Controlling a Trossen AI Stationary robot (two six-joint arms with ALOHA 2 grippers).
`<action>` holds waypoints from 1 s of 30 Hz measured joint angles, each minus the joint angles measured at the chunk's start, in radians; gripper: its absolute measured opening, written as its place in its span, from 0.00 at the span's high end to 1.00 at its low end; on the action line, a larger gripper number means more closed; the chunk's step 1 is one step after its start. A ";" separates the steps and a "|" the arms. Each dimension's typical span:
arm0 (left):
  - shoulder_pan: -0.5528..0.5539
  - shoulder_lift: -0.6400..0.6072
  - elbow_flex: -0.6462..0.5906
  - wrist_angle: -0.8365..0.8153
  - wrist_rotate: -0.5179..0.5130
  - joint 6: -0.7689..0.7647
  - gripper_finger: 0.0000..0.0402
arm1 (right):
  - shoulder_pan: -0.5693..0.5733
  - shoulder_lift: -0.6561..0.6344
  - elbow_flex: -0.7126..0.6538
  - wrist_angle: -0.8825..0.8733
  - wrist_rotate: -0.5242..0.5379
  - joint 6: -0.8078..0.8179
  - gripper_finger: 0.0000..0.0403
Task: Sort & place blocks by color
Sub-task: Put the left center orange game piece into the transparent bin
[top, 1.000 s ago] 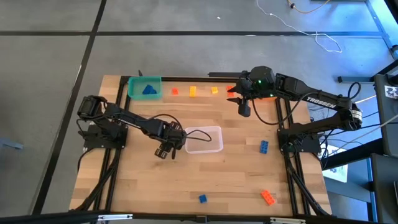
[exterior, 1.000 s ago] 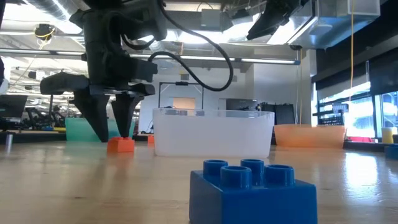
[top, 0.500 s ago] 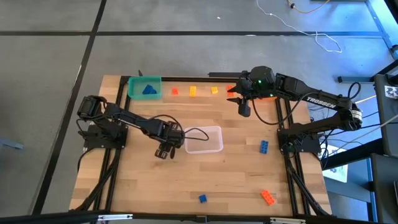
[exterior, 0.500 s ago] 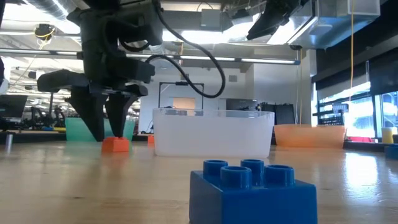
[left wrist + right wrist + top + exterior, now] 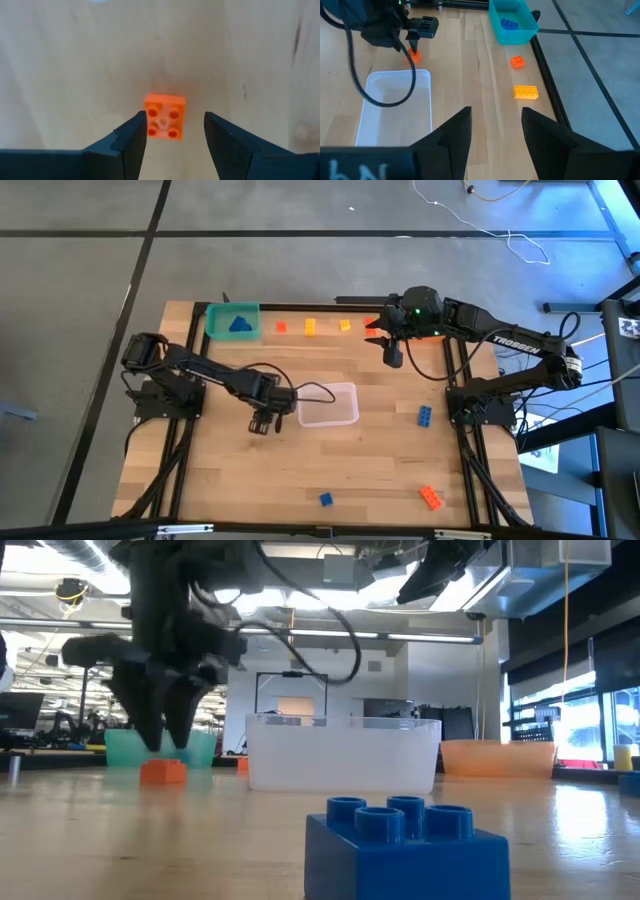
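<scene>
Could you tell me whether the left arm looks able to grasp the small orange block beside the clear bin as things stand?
Probably yes. The left gripper hangs open right over the orange block, one finger to each side of it, and nothing lies between. The clear bin stands apart to one side, seemingly out of the way.

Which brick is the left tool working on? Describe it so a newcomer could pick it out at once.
Start at the clear bin mid-table; the left tool hangs open just beside it, on the side towards the left arm's base. On the wood under that tool lies a small orange brick with four studs, alone, touching nothing.
</scene>
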 joint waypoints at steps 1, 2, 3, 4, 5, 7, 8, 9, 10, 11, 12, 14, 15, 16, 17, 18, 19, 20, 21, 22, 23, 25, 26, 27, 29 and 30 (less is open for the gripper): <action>0.000 -0.010 0.001 -0.002 -0.009 0.000 0.53 | 0.000 0.000 0.000 0.000 0.000 0.000 0.57; 0.000 -0.017 0.001 -0.009 -0.015 0.001 0.53 | 0.000 0.000 0.000 0.000 0.000 0.000 0.57; 0.000 -0.021 0.001 -0.014 -0.021 0.001 0.53 | 0.000 0.000 0.000 0.000 0.000 0.000 0.57; 0.000 -0.026 0.001 -0.013 -0.025 0.003 0.53 | 0.000 0.000 0.000 0.000 0.000 -0.001 0.57; 0.000 -0.029 0.001 -0.012 -0.026 0.004 0.53 | 0.000 0.000 0.000 0.001 0.000 -0.001 0.57; 0.000 -0.031 0.001 -0.011 -0.026 0.010 0.53 | 0.000 0.000 0.000 0.001 0.000 -0.003 0.57; 0.000 -0.031 0.001 -0.011 -0.026 0.023 0.53 | 0.000 0.000 0.000 0.000 0.000 -0.003 0.57; 0.000 -0.031 0.001 -0.010 -0.025 0.037 0.53 | 0.000 0.000 0.000 0.001 0.000 -0.003 0.57; 0.000 -0.031 0.001 -0.009 -0.025 0.051 0.53 | 0.000 0.000 0.000 0.001 0.000 -0.003 0.57; 0.000 -0.031 0.001 -0.009 -0.026 0.055 0.53 | 0.000 0.000 0.000 0.000 0.000 -0.003 0.57; 0.002 -0.031 0.001 -0.009 -0.026 0.056 0.53 | 0.000 0.000 0.000 0.001 0.000 -0.003 0.57; 0.012 -0.031 0.001 -0.008 -0.025 0.056 0.53 | 0.000 0.000 0.000 0.000 0.000 -0.003 0.57; 0.018 -0.031 0.001 -0.007 -0.025 0.056 0.53 | 0.000 0.000 0.000 0.000 0.000 -0.003 0.57; 0.024 -0.031 0.001 -0.007 -0.026 0.056 0.53 | 0.000 0.000 0.000 0.000 0.000 -0.003 0.57; 0.030 -0.031 0.001 -0.007 -0.026 0.056 0.53 | 0.000 0.000 0.000 0.000 0.000 -0.003 0.57; 0.037 -0.031 0.001 -0.007 -0.026 0.057 0.53 | 0.000 0.000 0.000 0.001 0.000 -0.003 0.57; 0.043 -0.031 0.001 -0.006 -0.026 0.057 0.53 | 0.000 0.000 0.000 0.000 0.000 -0.003 0.57; 0.048 -0.031 -0.001 0.000 -0.025 0.058 0.53 | 0.000 0.000 0.000 0.000 0.000 -0.003 0.57; 0.054 -0.032 -0.008 0.011 -0.025 0.057 0.53 | 0.000 0.000 0.000 0.001 0.000 -0.003 0.57; 0.059 -0.032 -0.015 0.016 -0.020 0.057 0.53 | 0.000 0.000 0.000 0.000 0.000 -0.003 0.57; 0.065 -0.032 -0.023 0.020 -0.009 0.057 0.53 | 0.000 0.000 0.000 0.000 0.000 -0.003 0.57; 0.073 -0.032 -0.032 0.029 0.033 0.057 0.53 | 0.000 0.000 0.000 0.000 0.000 -0.003 0.57; 0.075 -0.032 -0.036 0.033 0.052 0.057 0.53 | 0.000 0.000 0.000 0.000 0.000 -0.003 0.57; 0.075 -0.032 -0.042 0.039 0.069 0.057 0.53 | 0.000 0.000 0.000 0.000 0.000 -0.003 0.57; 0.075 -0.032 -0.055 0.057 0.082 0.057 0.53 | 0.000 0.000 0.000 0.000 0.000 -0.003 0.57; 0.075 -0.032 -0.056 0.065 0.083 0.057 0.53 | 0.000 0.000 0.000 0.000 0.000 -0.003 0.57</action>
